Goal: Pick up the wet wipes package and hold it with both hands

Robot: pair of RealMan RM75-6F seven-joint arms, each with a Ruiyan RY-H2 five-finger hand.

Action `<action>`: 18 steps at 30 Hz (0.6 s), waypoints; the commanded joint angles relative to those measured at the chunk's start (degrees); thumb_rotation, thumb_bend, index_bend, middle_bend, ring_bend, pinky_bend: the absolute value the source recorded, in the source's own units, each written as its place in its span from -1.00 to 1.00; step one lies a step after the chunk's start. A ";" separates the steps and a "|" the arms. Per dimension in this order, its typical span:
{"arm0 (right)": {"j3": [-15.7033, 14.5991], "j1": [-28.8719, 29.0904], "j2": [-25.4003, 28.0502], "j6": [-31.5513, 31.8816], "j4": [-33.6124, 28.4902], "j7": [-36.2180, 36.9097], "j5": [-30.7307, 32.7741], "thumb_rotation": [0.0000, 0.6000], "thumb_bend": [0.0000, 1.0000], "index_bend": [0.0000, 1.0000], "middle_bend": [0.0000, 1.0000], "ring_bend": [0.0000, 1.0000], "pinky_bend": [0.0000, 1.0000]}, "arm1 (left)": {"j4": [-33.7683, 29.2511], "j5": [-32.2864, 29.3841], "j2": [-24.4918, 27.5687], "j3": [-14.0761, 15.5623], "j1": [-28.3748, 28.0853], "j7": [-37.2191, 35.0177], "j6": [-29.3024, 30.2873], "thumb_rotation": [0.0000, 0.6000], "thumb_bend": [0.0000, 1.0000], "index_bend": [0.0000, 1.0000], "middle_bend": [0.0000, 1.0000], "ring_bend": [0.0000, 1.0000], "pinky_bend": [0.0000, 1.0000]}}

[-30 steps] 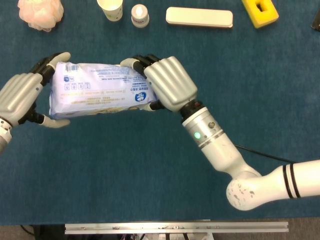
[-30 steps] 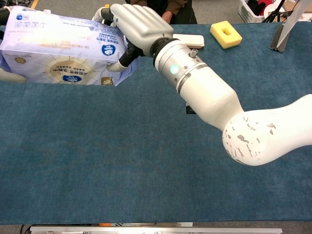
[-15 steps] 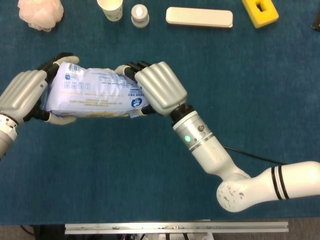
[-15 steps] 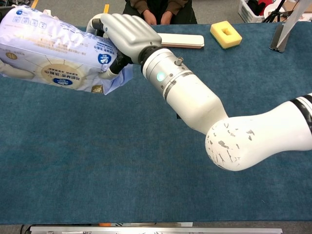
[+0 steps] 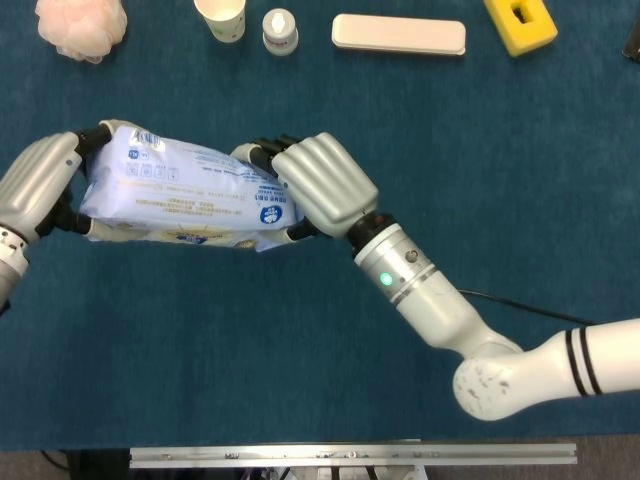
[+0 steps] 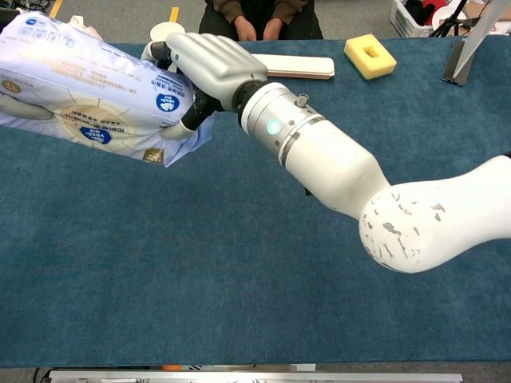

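The wet wipes package [image 5: 185, 195], a pale blue and white soft pack, is held off the blue table between both hands. My left hand [image 5: 38, 190] grips its left end, with fingers wrapped over the top edge. My right hand [image 5: 318, 187] grips its right end from the right side. In the chest view the wet wipes package [image 6: 88, 88] tilts down to the right, my right hand [image 6: 209, 68] covers its right end, and only a pale finger of my left hand [image 6: 22, 108] shows under its left part.
Along the far edge stand a pink bath puff [image 5: 82, 24], a paper cup [image 5: 221, 17], a small white bottle [image 5: 280, 30], a flat white case [image 5: 398, 34] and a yellow sponge [image 5: 519, 22]. A person [image 6: 257, 14] sits behind the table.
The package has turned a little, its right end dropping lower. My right hand shifted slightly left and down with it, and my left hand stayed wrapped on the left end.
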 commanded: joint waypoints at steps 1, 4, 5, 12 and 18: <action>-0.78 -0.35 2.86 -2.30 -2.22 0.54 1.48 1.00 -0.34 -0.93 -0.67 -0.57 -0.29 | 0.56 -0.30 -0.06 -0.11 0.29 -1.52 -0.23 1.00 -0.62 0.17 0.07 0.17 0.57; -1.02 -0.77 5.27 -3.13 -4.35 1.16 1.96 1.00 -0.47 -1.00 -0.91 -0.81 -0.50 | 1.09 -0.30 0.04 -0.24 0.75 -3.54 -0.16 1.00 -0.61 0.17 0.07 0.17 0.57; -1.09 -0.97 5.94 -3.14 -4.89 1.42 1.80 1.00 -0.51 -1.00 -0.95 -0.85 -0.53 | 1.27 -0.25 0.10 -0.28 0.88 -4.09 -0.13 1.00 -0.61 0.17 0.07 0.17 0.57; -2.57 -3.87 12.47 -2.13 -9.62 4.16 -2.34 1.00 -0.60 -1.00 -1.00 -0.91 -0.57 | 2.34 0.94 0.49 -0.36 2.16 -7.54 0.89 1.00 -0.62 0.17 0.07 0.17 0.57; -4.66 -7.75 20.34 -0.60 -14.63 6.19 -6.10 1.00 -0.60 -1.00 -1.00 -0.91 -0.57 | 2.62 2.22 0.92 -0.32 2.80 -8.97 1.54 1.00 -0.62 0.16 0.07 0.17 0.57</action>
